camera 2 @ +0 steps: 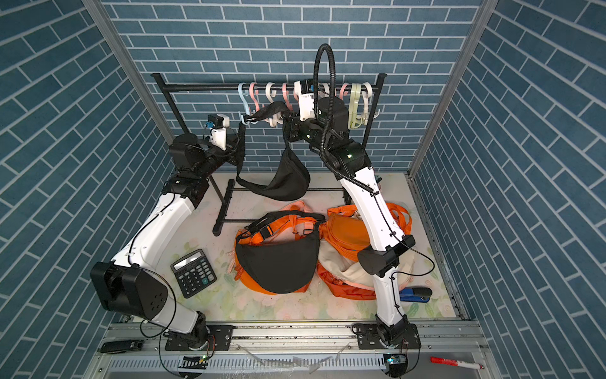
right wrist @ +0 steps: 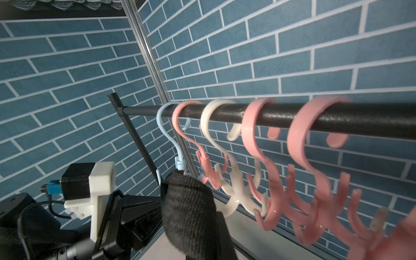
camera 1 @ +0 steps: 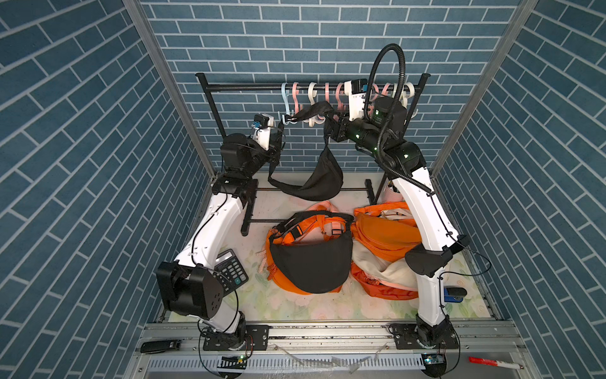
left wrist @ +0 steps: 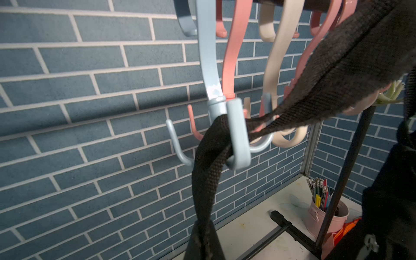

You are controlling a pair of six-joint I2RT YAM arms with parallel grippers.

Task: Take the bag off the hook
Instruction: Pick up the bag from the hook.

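Black bag (camera 1: 323, 178) dangles slantwise off the blue hook (left wrist: 236, 135), narrow end up; left end effector (left wrist: 203, 242) and right end effector (camera 1: 328, 124) clench its strap (left wrist: 315, 90).

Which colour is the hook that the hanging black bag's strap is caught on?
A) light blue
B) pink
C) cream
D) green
A: in the left wrist view the black strap runs through a prong of the light blue hook, the endmost one on the rail.
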